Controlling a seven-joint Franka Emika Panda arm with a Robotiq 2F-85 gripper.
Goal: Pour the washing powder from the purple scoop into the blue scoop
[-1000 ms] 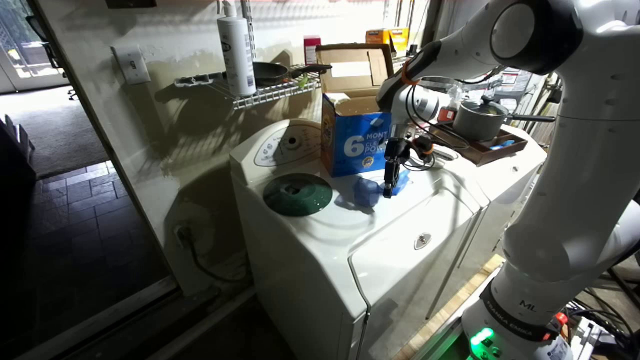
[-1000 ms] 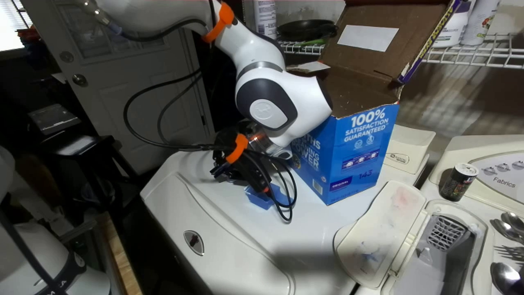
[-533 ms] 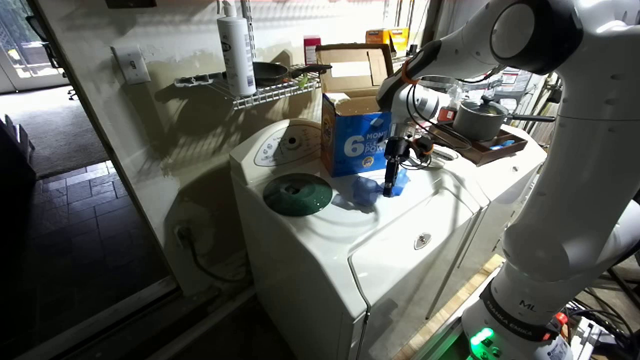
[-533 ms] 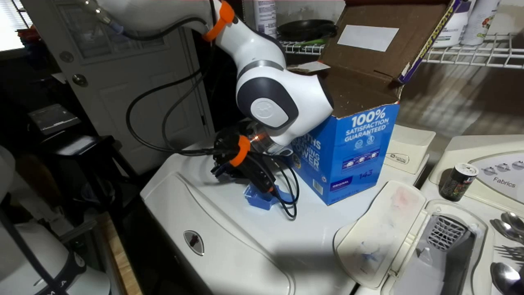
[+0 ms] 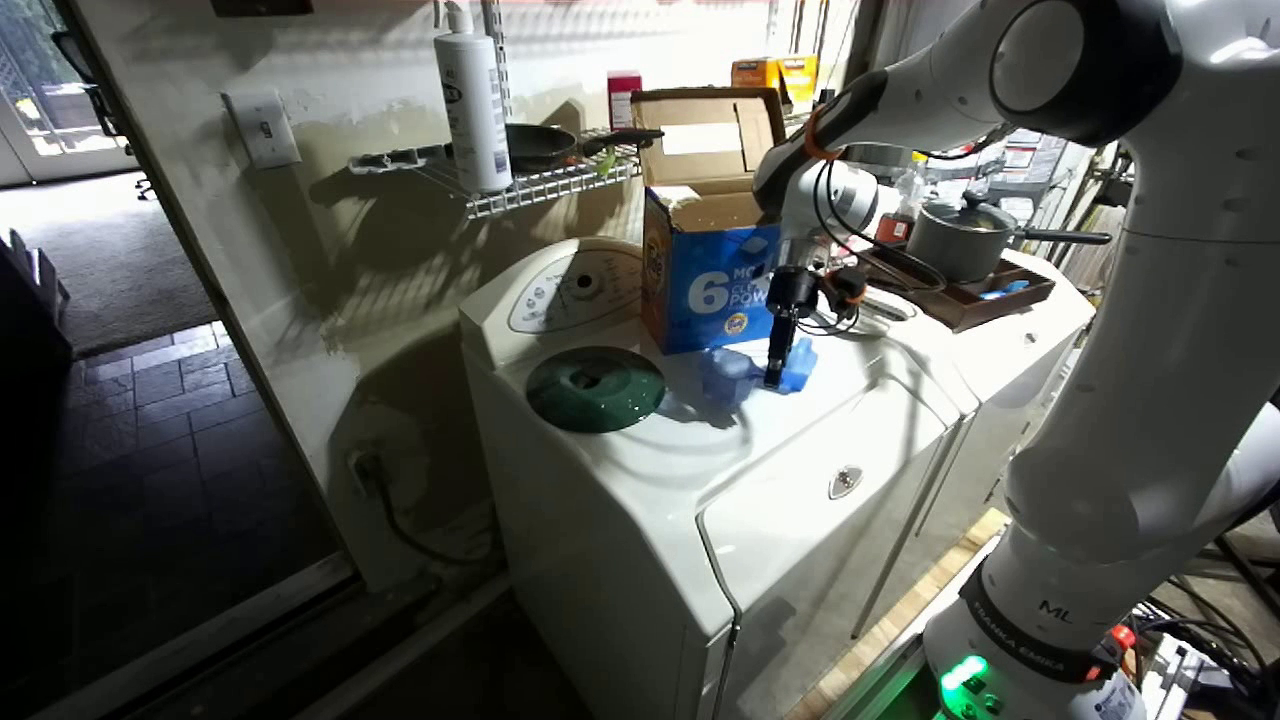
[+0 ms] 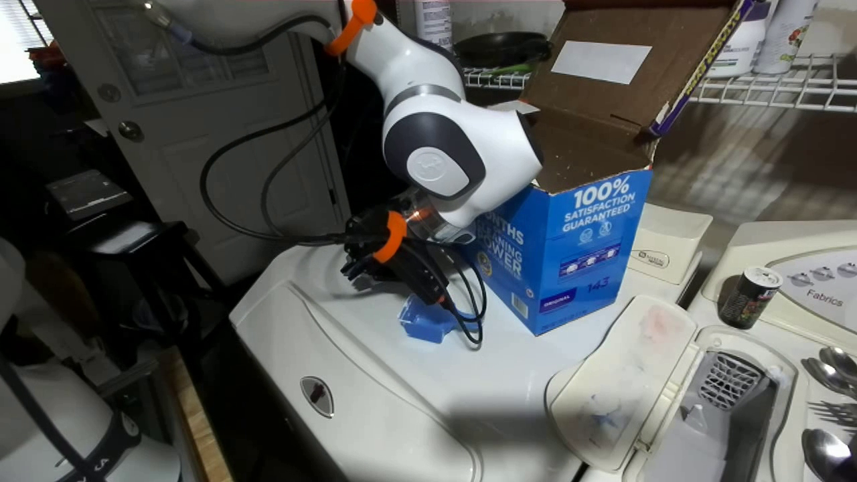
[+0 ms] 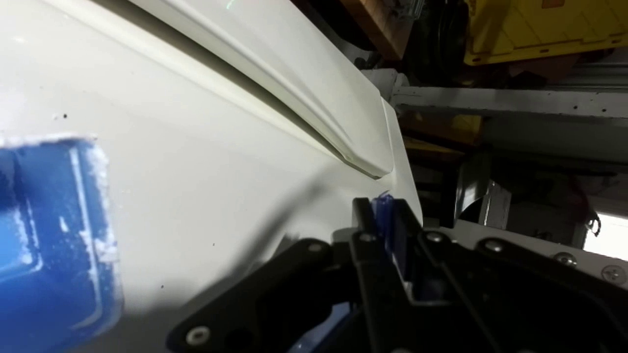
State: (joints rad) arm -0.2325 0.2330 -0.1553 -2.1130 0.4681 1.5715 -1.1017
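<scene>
My gripper (image 5: pixel 772 383) is shut on the thin handle of the purple scoop, which shows between the fingertips (image 7: pixel 381 202) in the wrist view. The purple scoop's bowl (image 5: pixel 727 376) juts out beside the fingers in an exterior view, with a shadow on the washer top below it. Its contents and exact tilt are not clear. The blue scoop (image 5: pixel 799 366) (image 6: pixel 423 323) sits on the white top on the other side of the fingers. It also shows below the wrist, and large at the left in the wrist view (image 7: pixel 54 304), with white powder along its rim.
A big open blue carton (image 5: pixel 715 290) stands close behind the gripper, lid up (image 6: pixel 602 63). A green round lid (image 5: pixel 595 390) lies on the washer. A pot (image 5: pixel 960 240) stands in a wooden tray. An open cream compartment (image 6: pixel 622 388) and a can (image 6: pixel 750 298) are nearby. Cables loop at the wrist.
My gripper and the purple scoop have moved slightly up. The arm has shifted a little in both exterior views, and more of the blue scoop shows. The blue scoop stays about where it was.
</scene>
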